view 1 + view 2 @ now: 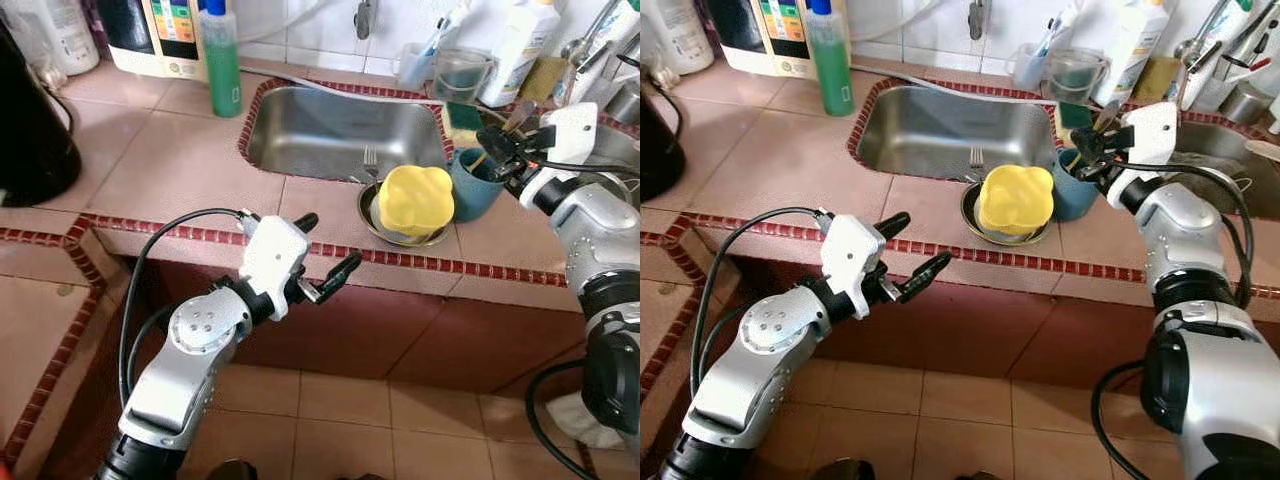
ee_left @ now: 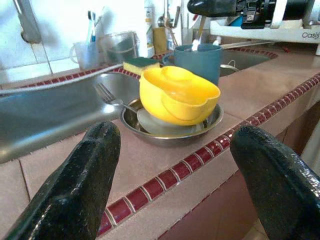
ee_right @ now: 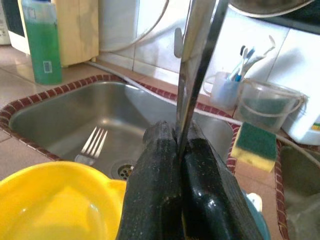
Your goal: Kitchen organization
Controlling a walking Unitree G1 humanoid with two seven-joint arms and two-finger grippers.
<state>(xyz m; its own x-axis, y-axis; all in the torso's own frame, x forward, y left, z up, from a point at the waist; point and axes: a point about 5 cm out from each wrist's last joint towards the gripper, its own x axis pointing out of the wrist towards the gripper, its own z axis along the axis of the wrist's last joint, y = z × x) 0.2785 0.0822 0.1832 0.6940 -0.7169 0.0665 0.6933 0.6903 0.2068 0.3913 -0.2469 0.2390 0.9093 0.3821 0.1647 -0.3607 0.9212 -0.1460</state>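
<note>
Hovering just off the counter's red-tiled front edge [image 1: 300, 245], over bare floor, the left gripper [image 1: 327, 258] has its fingers spread wide and holds nothing. The right gripper [image 3: 176, 165] is pinched tight on a thin shiny metal utensil handle [image 3: 197, 60], right above the blue cup [image 1: 478, 185]. Beside the cup, at the sink [image 1: 330, 125] rim, a steel bowl [image 2: 145, 132] holds a yellow container [image 1: 415, 200] and a fork [image 2: 107, 94].
</note>
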